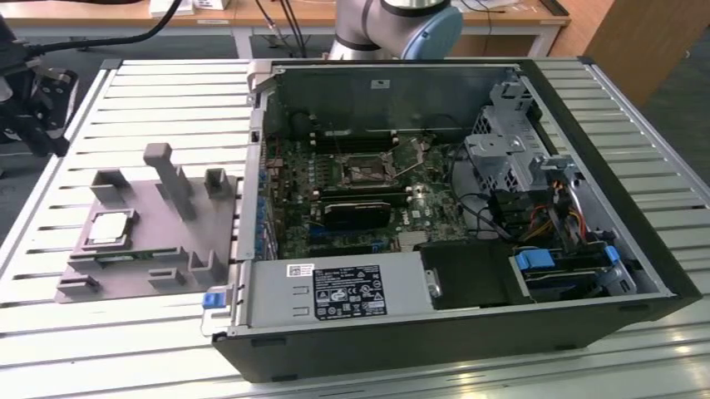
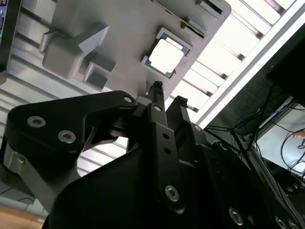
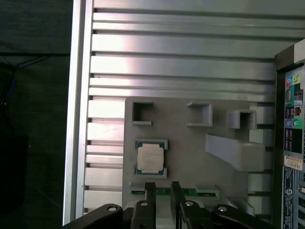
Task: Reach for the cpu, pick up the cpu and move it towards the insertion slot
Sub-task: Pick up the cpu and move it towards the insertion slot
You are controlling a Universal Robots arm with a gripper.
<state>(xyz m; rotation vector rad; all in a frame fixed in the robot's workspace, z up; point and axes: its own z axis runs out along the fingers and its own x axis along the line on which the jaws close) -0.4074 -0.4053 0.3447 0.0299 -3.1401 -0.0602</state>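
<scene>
On the grey fixture (image 3: 190, 143), the cpu (image 3: 150, 158), markings illegible, end effector (image 3: 162, 185) apart.

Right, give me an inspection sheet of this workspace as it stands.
Surface: slotted aluminium table carrying grey plastic fixture and open computer case.
Job's things: cpu lying in fixture's square pocket; insertion slot on motherboard inside case.
Clutter: green memory stick along fixture's edge.
Grippers: claw open, empty, held well away from the cpu, not touching.
Cables: coloured wires inside case.
Surroundings: wooden benches behind table.
</scene>
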